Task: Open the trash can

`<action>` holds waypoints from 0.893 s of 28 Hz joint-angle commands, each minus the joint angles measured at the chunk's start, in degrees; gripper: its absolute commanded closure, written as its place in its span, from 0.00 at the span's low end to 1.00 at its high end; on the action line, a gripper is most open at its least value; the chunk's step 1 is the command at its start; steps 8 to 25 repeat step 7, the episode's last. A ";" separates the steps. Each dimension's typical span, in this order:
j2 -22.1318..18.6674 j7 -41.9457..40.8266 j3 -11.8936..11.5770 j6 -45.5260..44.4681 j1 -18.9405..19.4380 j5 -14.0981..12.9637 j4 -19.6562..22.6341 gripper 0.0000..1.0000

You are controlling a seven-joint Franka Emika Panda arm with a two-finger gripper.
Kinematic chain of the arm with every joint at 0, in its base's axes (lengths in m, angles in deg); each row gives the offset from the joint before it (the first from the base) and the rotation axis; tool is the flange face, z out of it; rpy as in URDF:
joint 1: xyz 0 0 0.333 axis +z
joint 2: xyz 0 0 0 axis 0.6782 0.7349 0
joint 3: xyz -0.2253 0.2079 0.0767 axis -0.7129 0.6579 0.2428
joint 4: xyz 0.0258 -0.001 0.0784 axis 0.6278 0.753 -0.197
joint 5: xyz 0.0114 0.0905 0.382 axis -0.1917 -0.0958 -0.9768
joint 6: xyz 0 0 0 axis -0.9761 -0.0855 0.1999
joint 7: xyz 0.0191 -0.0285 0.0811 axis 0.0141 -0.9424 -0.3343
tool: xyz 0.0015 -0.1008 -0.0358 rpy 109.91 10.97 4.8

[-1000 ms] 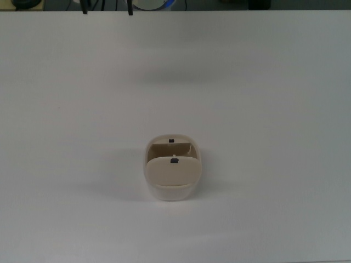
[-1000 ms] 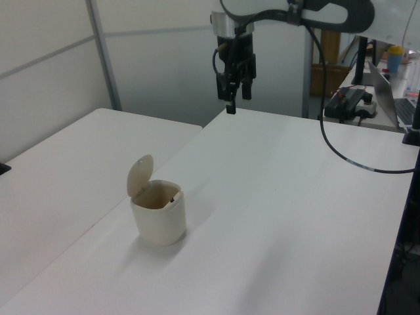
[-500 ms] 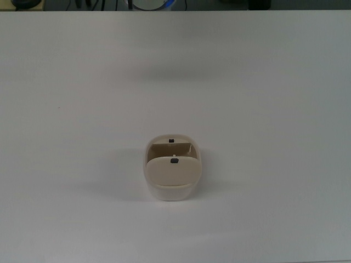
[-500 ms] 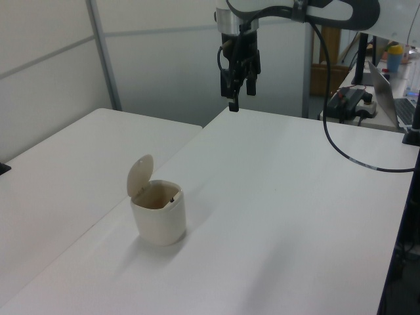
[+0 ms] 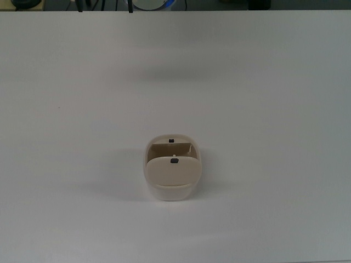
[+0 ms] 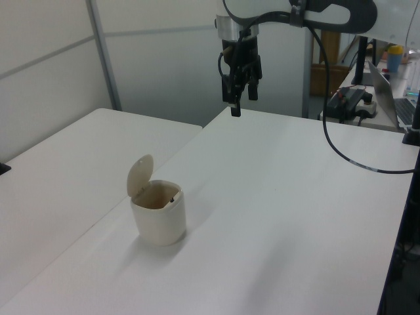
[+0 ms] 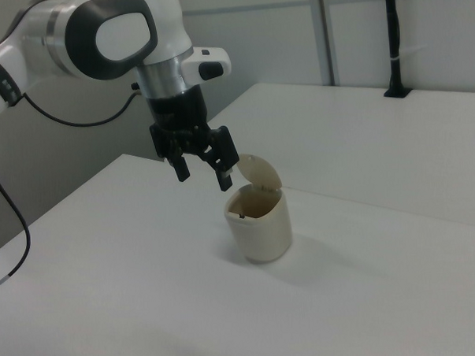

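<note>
Hand (image 7: 203, 173) spread, high and well away from lid-up trash can (image 7: 259, 222)

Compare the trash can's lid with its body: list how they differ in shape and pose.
The lid is a thin flat flap, while the body is a deep rounded tub. The lid stands tilted up from one edge of the rim, swung open; the body sits upright on the table. Both are the same cream-beige plastic.

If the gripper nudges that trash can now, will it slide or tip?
Probably slides: the trash can looks small, empty and likely light on the smooth table. A high push on its raised lid might tip it.
</note>
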 commanded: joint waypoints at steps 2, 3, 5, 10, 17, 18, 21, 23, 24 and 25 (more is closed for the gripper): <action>-0.99 -1.32 -1.35 -0.41 -0.09 -1.17 0.83 0.00; -0.99 -1.32 -1.35 -0.41 -0.09 -1.17 0.83 0.00; -1.08 -1.23 -1.35 -0.41 -0.09 -1.17 0.74 0.00; -1.08 -1.23 -1.35 -0.42 -0.09 -1.17 0.74 0.00; -1.08 -1.23 -1.35 -0.42 -0.09 -1.17 0.74 0.00; -1.08 -1.23 -1.35 -0.42 -0.09 -1.17 0.74 0.00; -1.08 -1.23 -1.35 -0.42 -0.09 -1.17 0.74 0.00; -1.08 -1.23 -1.35 -0.42 -0.09 -1.17 0.74 0.00; -1.08 -1.23 -1.35 -0.42 -0.09 -1.17 0.74 0.00; -1.08 -1.23 -1.35 -0.42 -0.09 -1.17 0.74 0.00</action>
